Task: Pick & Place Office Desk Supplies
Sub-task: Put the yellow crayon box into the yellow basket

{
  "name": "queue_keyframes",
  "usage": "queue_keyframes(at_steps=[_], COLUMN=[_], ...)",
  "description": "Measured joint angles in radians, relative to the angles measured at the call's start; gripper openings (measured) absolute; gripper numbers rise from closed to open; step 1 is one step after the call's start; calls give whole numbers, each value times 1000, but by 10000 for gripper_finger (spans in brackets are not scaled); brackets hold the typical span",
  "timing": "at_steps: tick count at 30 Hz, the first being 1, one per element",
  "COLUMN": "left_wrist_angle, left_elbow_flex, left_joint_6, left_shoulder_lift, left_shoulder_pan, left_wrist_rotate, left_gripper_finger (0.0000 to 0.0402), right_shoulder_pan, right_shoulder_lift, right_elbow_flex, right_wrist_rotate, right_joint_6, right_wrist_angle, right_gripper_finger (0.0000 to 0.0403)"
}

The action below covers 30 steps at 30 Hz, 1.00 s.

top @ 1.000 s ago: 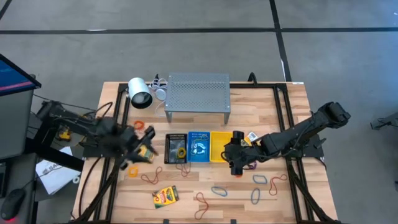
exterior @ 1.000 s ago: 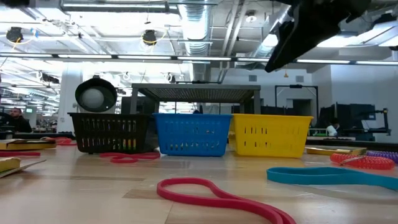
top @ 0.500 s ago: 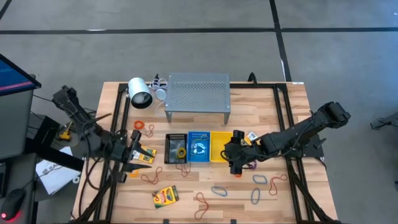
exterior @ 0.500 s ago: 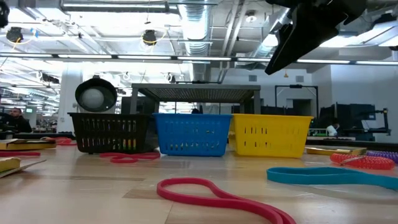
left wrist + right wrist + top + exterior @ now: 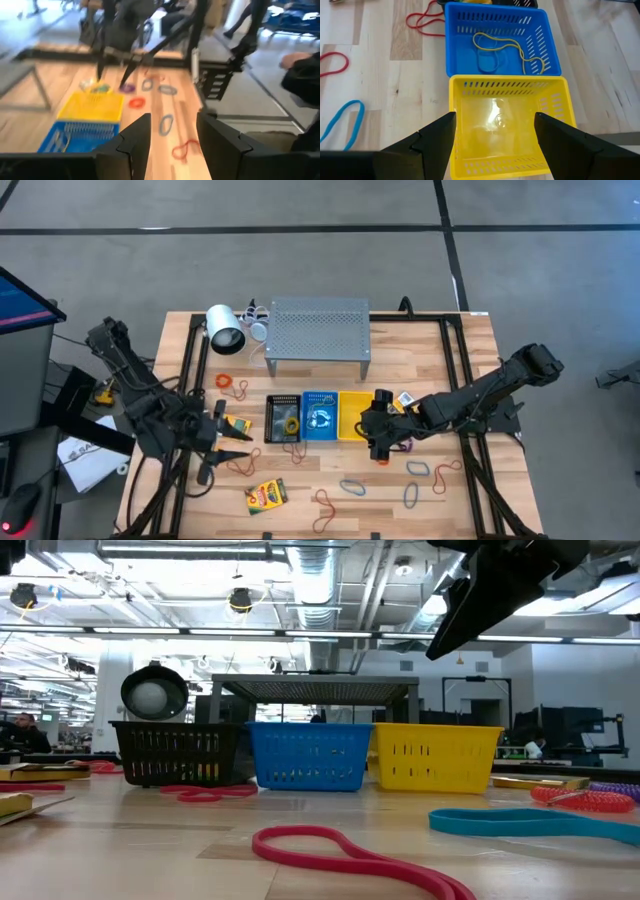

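Observation:
A crayon box (image 5: 238,425) lies flat on the wood left of the black basket (image 5: 281,418), and a second crayon box (image 5: 265,495) lies nearer the front edge. Rubber bands are scattered about: red (image 5: 241,465), blue (image 5: 352,486), orange (image 5: 224,381). My left gripper (image 5: 224,450) hangs open just near of the first box, pointing toward the table's right, with nothing between its fingers (image 5: 172,120). My right gripper (image 5: 381,448) hovers open above the yellow basket (image 5: 506,125), which holds nothing. The blue basket (image 5: 497,45) holds yellow bands.
The three baskets stand in a row mid-table (image 5: 310,753). A grey perforated shelf (image 5: 318,330) and a white cylinder (image 5: 225,330) stand at the back. More bands lie at the front right (image 5: 418,469). Black frame rails (image 5: 185,380) run along both table sides.
My left gripper has drawn back from over the crayon box toward the table's near edge. It is now nearly level and has swung round toward the table's right. The box stays on the table. My right gripper has kept still.

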Motion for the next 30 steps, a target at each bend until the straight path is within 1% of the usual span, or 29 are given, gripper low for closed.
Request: queue_keyframes(at_steps=[5, 11, 19, 25, 30], left_wrist_angle=[-163, -295, -408, -509, -532], left_elbow_flex=[0, 0, 0, 0, 0], left_joint_6=[-213, -358, -465, -540, -570], left_shoulder_lift=[5, 32, 110, 170, 211], left_shoulder_pan=[9, 44, 146, 220, 271], left_wrist_rotate=[-11, 1, 141, 225, 285], left_gripper_finger=[153, 153, 153, 153, 153], right_shoulder_pan=[16, 37, 45, 45, 45], right_shoulder_lift=[0, 0, 0, 0, 0], right_elbow_flex=[0, 0, 0, 0, 0], right_wrist_rotate=[0, 0, 0, 0, 0], right_joint_6=[0, 4, 26, 26, 26], right_wrist_angle=[3, 7, 6, 6, 6], right_gripper_finger=[265, 265, 265, 265, 265])
